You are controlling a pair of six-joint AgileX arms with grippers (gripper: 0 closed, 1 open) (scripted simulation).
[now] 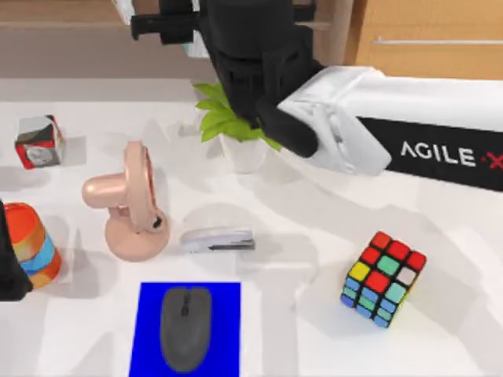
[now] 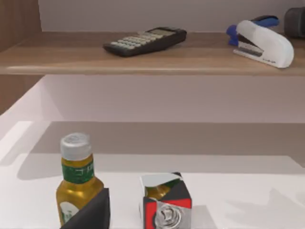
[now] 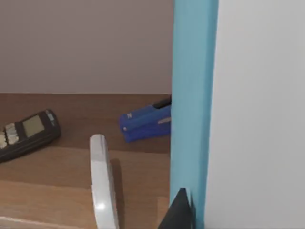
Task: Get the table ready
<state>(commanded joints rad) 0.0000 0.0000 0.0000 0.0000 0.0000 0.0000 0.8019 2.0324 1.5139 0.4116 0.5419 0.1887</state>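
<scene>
The white table (image 1: pixel 314 220) carries a blue mat (image 1: pixel 149 314) with a grey mouse (image 1: pixel 186 326), a grey stapler (image 1: pixel 218 239), a pink desk fan (image 1: pixel 130 204), a colour cube (image 1: pixel 383 279) and a potted plant (image 1: pixel 236 129). My right arm reaches from the right across the plant to the wooden shelf at the back, its gripper (image 1: pixel 169 27) over the shelf. In the right wrist view a tall white object with a light-blue edge (image 3: pixel 195 95) stands close up, a dark fingertip (image 3: pixel 180 212) against it. My left gripper (image 1: pixel 8 271) is parked at the table's left edge.
On the shelf (image 2: pixel 152 59) lie a black calculator (image 2: pixel 145 40), a white stapler (image 2: pixel 264 43) and a blue stapler (image 3: pixel 145 121). A red-and-white box (image 1: pixel 39 141) and an orange-and-blue striped can (image 1: pixel 31 243) stand at the left. A yellow bottle (image 2: pixel 76 186) stands beside the box.
</scene>
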